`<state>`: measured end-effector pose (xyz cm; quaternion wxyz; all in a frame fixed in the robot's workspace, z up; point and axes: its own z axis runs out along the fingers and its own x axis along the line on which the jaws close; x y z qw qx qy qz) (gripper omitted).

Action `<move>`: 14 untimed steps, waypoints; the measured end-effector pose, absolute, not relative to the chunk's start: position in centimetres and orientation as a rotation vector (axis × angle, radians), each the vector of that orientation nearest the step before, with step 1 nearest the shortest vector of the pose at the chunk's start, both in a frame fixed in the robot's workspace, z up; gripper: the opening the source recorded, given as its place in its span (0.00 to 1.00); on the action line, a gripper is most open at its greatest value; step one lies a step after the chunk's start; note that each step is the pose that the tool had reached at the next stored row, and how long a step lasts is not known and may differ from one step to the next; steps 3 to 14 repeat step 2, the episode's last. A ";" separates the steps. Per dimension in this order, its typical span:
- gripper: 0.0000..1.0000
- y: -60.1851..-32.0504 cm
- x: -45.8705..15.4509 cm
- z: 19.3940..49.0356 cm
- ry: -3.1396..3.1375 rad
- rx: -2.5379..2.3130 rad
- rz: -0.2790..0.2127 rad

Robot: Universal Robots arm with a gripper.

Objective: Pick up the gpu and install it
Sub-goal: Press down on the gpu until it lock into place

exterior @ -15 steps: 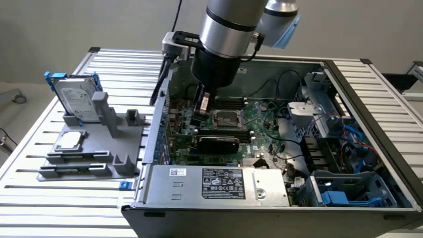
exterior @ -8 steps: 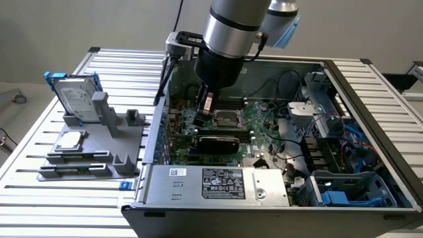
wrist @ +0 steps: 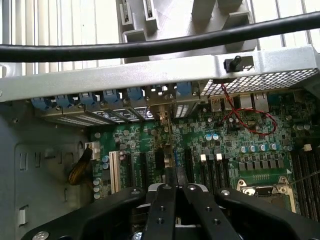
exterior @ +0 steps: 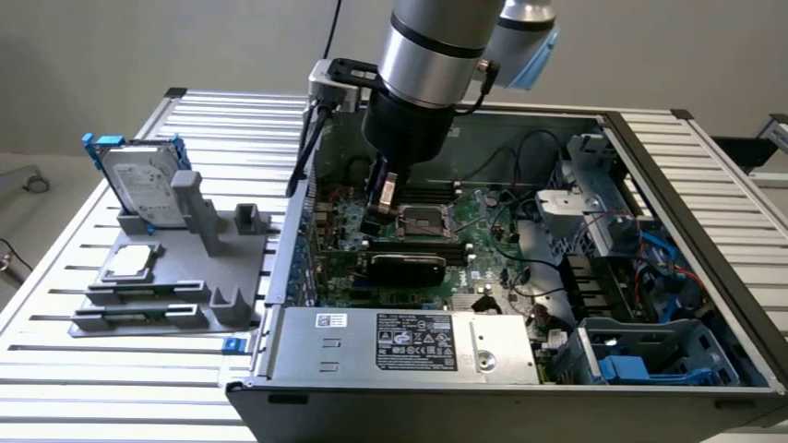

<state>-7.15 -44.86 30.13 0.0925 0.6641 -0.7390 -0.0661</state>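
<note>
The gpu (exterior: pixel 409 269) stands on edge inside the open computer case (exterior: pixel 689 185), low over the green motherboard (exterior: pixel 486 217), with its black cover facing the exterior view. In the wrist view the gpu (wrist: pixel 168 150) shows edge-on as a thin board. It runs inward from its silver bracket at the case's rear slot openings. My gripper (exterior: pixel 379 229) (wrist: pixel 175 189) reaches down into the case and is shut on nothing. Whether the card is seated in a slot cannot be told.
Outside the case, at the exterior view's left, a grey holder (exterior: pixel 173 277) carries a silver hard drive with blue rails (exterior: pixel 138 180) and a square processor chip (exterior: pixel 132 263). A processor socket (exterior: pixel 425 220) (wrist: pixel 265 187) lies beside the card. The power supply (exterior: pixel 394 340) sits at the case's near side. A black cable (wrist: pixel 150 47) crosses overhead.
</note>
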 end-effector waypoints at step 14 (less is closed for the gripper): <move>0.11 -44.9 -7.2 30.1 -2.194 1.972 -0.196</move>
